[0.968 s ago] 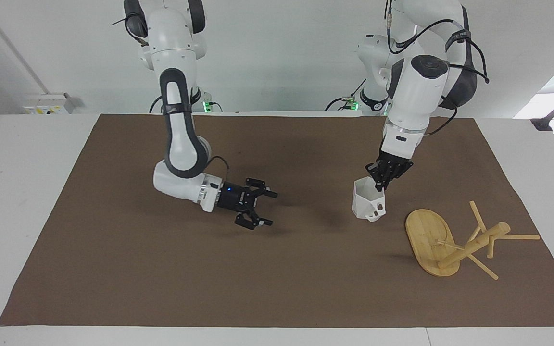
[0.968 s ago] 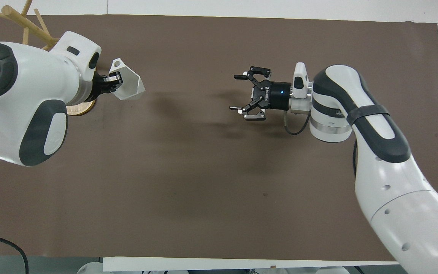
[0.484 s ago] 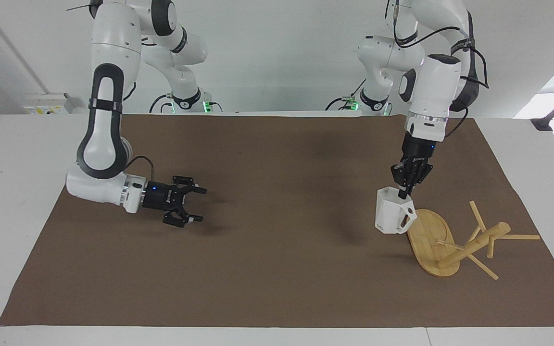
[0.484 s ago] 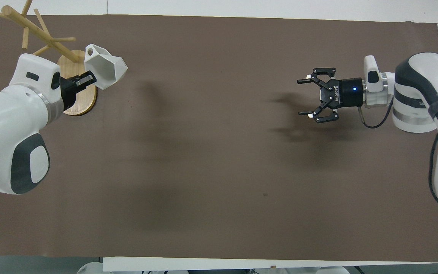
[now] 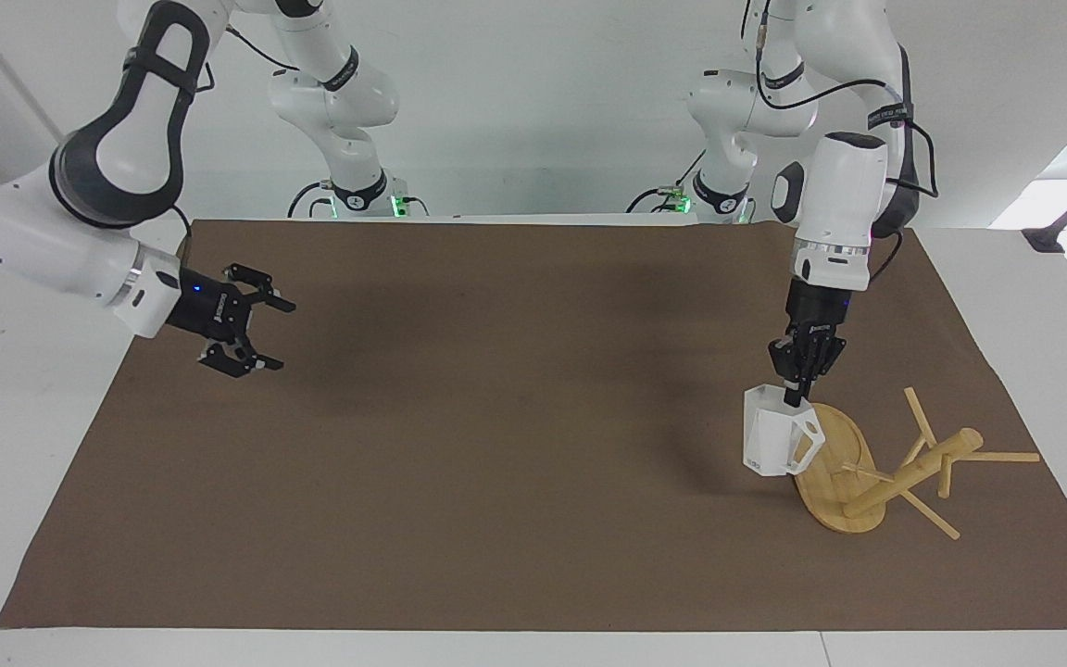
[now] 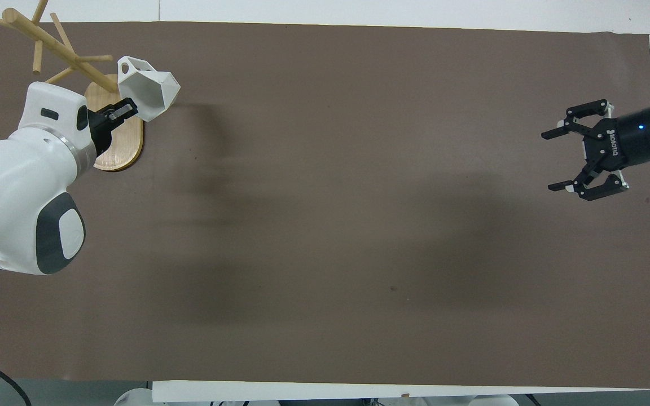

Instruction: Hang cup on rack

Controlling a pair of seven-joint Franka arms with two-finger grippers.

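The small white faceted cup (image 5: 770,440) hangs upright from my left gripper (image 5: 791,396), which is shut on its rim from above. Its angular handle points toward the rack (image 5: 834,463), a bamboo mug tree with an oval base, a round post (image 5: 922,463) and several thin pegs. The cup is over the edge of the rack's base, on the side toward the table's middle. In the overhead view the cup (image 6: 150,90) lies beside the post (image 6: 54,45), with the left gripper (image 6: 127,107) over the base (image 6: 116,152). My right gripper (image 5: 279,335) hangs open with nothing in it, raised over the right arm's end of the mat.
A brown mat (image 5: 515,445) covers most of the white table (image 5: 24,417). The rack stands near the left arm's end of the mat. The right gripper (image 6: 550,160) is over the mat's edge at the right arm's end.
The left gripper has carried the cup toward the rack and lower, turning the handle to face it. The right arm has drawn back to its end of the table and risen, still open.
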